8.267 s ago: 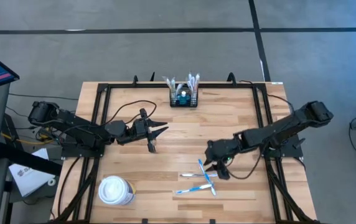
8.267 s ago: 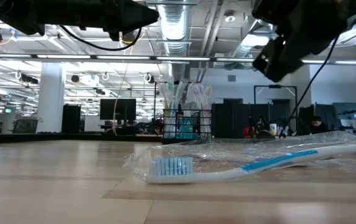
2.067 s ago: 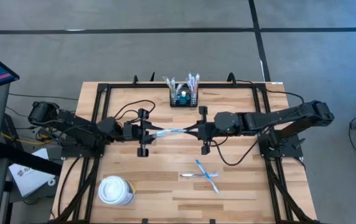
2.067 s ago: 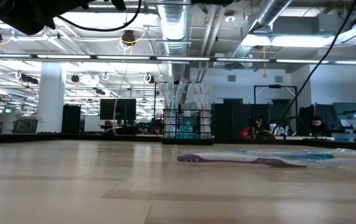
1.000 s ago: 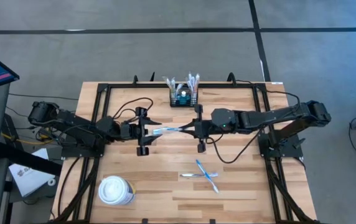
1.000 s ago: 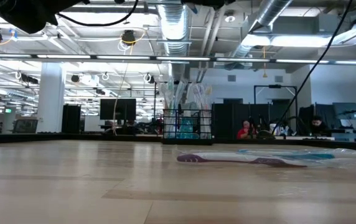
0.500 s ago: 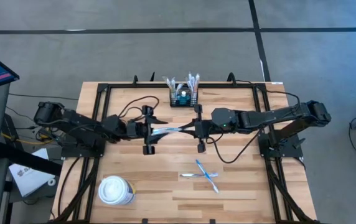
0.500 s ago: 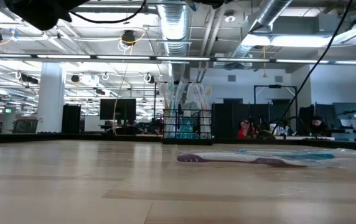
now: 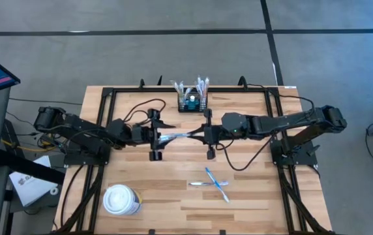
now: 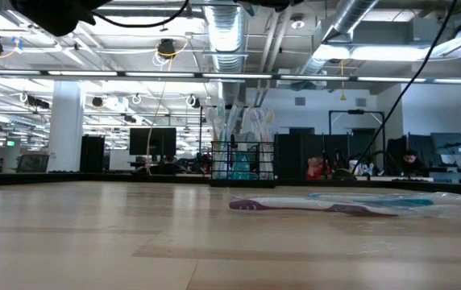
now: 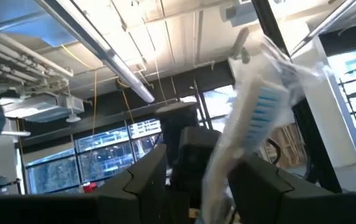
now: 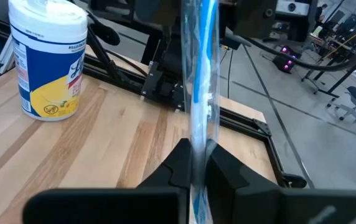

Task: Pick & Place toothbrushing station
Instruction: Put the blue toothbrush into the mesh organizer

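Observation:
The toothbrushing station [image 9: 193, 101], a black wire-mesh box with brushes standing in it, rests at the middle of the table's far edge. A toothbrush in a clear wrapper [image 9: 181, 135] hangs above the table's middle between my two grippers. My right gripper [image 9: 197, 136] is shut on it from the right. My left gripper [image 9: 167, 136] faces it from the left, open, with its fingers [image 11: 147, 180] on either side of the brush's bristle end [image 11: 259, 106]. My right gripper pinches the wrapped toothbrush's handle end [image 12: 198, 134] between its two fingers. The fingers come about level from the table's right side and lie along the brush. The brush sticks out ahead of them toward my left gripper, lifted clear of the table. My left gripper has the brush's bristle end running between its fingers, close to one finger [image 11: 259, 183]; whether it touches, I cannot tell.
Loose toothbrushes [image 9: 212, 184] lie on the near right of the table, one purple [image 10: 311, 207]. A white-lidded tub of wipes stands at the near left. A black frame [image 9: 108, 94] runs round the table's edges.
My left gripper has gone a little toward the table's right edge, toward the held toothbrush, so the brush's bristle end now reaches between its fingers. The toothbrush has stayed where it was.

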